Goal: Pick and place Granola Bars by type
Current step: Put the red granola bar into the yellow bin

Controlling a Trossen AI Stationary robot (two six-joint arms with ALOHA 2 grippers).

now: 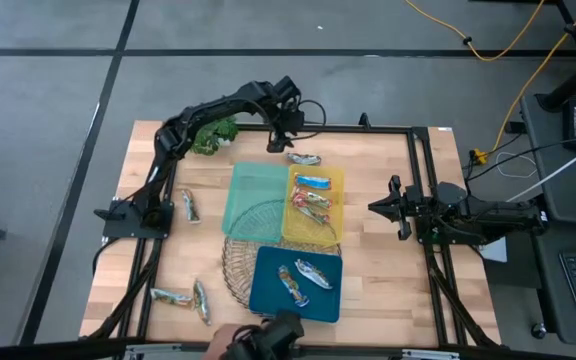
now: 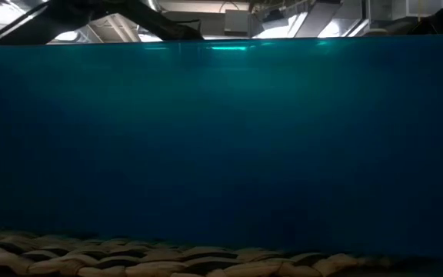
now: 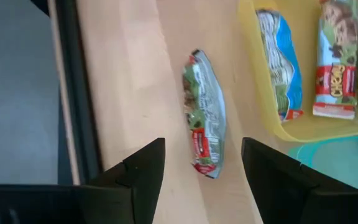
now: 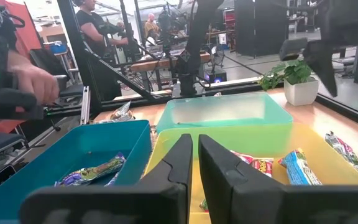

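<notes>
Grey floor (image 1: 48, 90) crossed by dark seams; yellow cable (image 1: 508, 45) trailing; black desk (image 1: 568, 120) beside the wooden table (image 1: 378, 260).

Dark jointed arms (image 1: 208, 110), black cables, flat matte jaws.

L gripper (image 1: 290, 142) fingers apart, R gripper (image 1: 380, 207) fingers closed

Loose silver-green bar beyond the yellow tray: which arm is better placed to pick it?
Left. The left hand hovers open over the silver-green bar, fingers either side. The right hand waits beside the yellow tray, fingers nearly closed.
</notes>
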